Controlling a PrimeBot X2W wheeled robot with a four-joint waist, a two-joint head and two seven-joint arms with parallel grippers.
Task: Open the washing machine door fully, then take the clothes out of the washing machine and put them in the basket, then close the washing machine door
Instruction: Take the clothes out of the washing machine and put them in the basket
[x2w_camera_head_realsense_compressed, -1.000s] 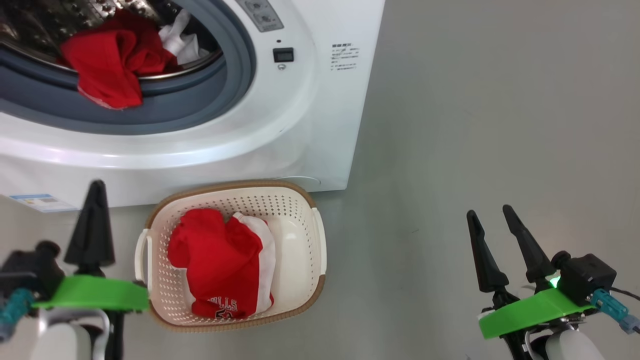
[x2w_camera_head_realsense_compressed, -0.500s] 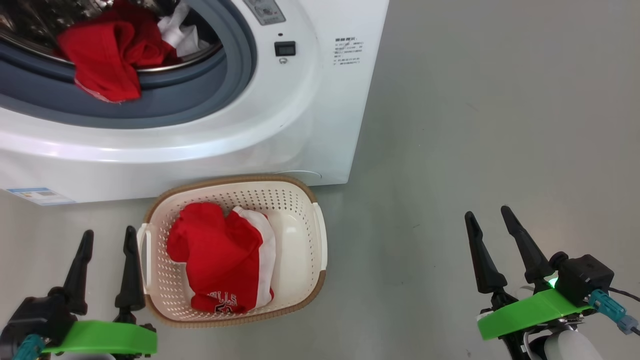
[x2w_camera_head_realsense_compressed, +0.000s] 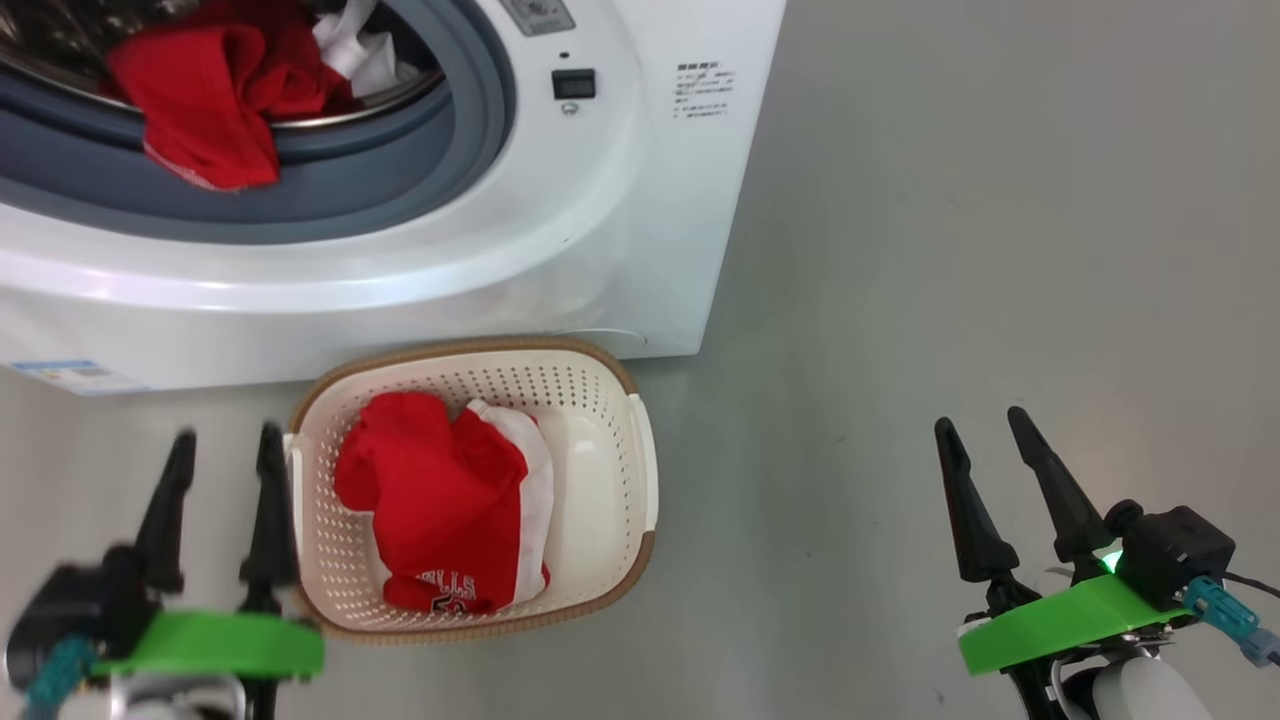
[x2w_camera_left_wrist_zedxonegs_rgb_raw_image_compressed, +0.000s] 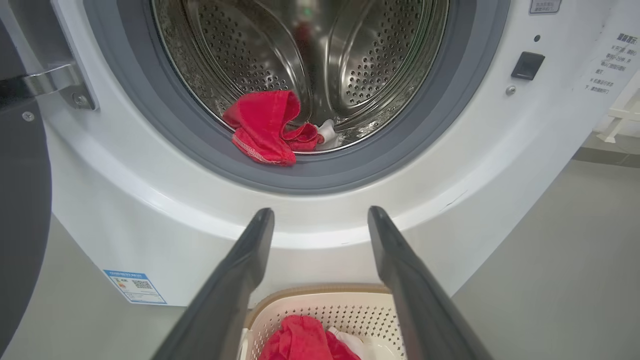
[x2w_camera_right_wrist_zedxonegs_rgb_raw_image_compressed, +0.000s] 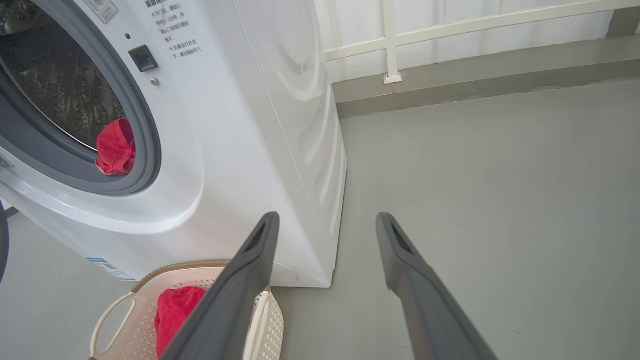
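Grey floor (x2w_camera_head_realsense_compressed: 900, 300); washing machine (x2w_camera_head_realsense_compressed: 600, 250) at upper left of frame, basket (x2w_camera_head_realsense_compressed: 640, 470) lower centre.
Left gripper (x2w_camera_head_realsense_compressed: 227, 435), lower left beside the basket: jaws clenched one second earlier, now released and empty. Right gripper (x2w_camera_head_realsense_compressed: 978, 420), lower right: jaws released, unchanged. Red clothes (x2w_camera_head_realsense_compressed: 440, 500) lie in the basket; another red garment (x2w_camera_head_realsense_compressed: 200, 100) hangs over the grey gasket (x2w_camera_head_realsense_compressed: 400, 190), upper left.

Light is bright, even and soft; shadows on the floor (x2w_camera_head_realsense_compressed: 900, 250) are faint. A pale sheen runs along the washing machine (x2w_camera_head_realsense_compressed: 300, 290) front at nine o'clock in my head view. My left gripper (x2w_camera_head_realsense_compressed: 227, 435), at eight o'clock, is blurred; my right gripper (x2w_camera_head_realsense_compressed: 978, 420), at four, sharp. Wrist views bow at their edges.
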